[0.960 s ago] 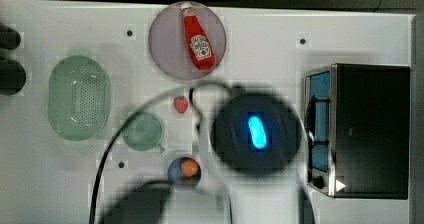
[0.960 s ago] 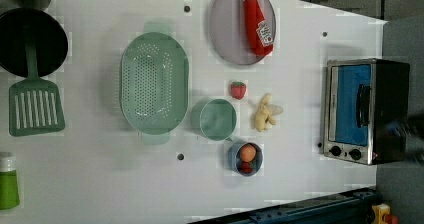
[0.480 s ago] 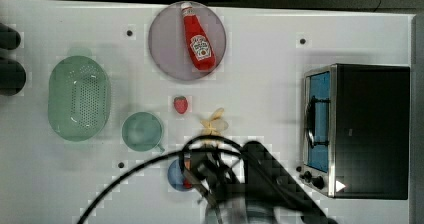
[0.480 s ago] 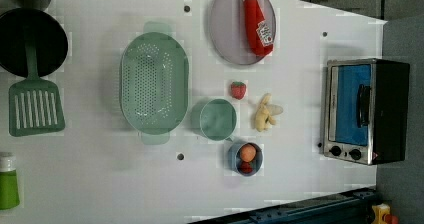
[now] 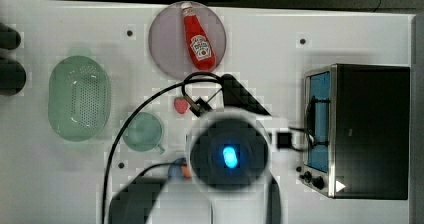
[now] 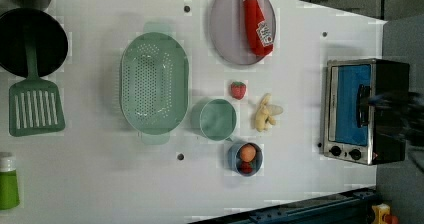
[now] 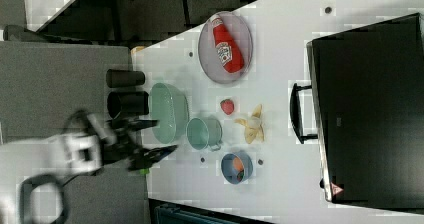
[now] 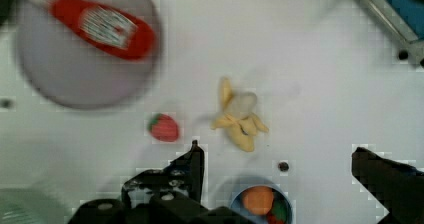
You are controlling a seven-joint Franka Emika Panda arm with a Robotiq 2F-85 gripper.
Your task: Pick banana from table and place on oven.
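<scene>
The pale yellow half-peeled banana [image 6: 266, 113] lies on the white table [image 6: 300, 184], between the red strawberry [image 6: 238, 90] and the oven [image 6: 365, 109]. The right view shows the banana [image 7: 251, 124] beside the oven's black top [image 7: 370, 109]. My gripper [image 8: 276, 150] is open, well above the table, with nothing between its fingers. In the wrist view the banana [image 8: 239, 119] lies just beyond the dark fingertips [image 8: 194, 159]. In the top view my arm [image 5: 227, 154] covers the banana's spot, left of the oven [image 5: 370, 129]. In the right view the gripper [image 7: 166, 135] hangs blurred at the right view's left.
A ketchup bottle [image 6: 257, 21] lies on a grey plate [image 6: 227, 34]. A teal cup [image 6: 215, 119], a green colander [image 6: 154, 84] and a small blue bowl with fruit [image 6: 246, 158] stand near the banana. A spatula [image 6: 35, 106] and dark pan [image 6: 30, 39] lie at the left view's left.
In the top view my arm has swung from the lower edge up over the banana's spot. The banana and the other things lie where they were.
</scene>
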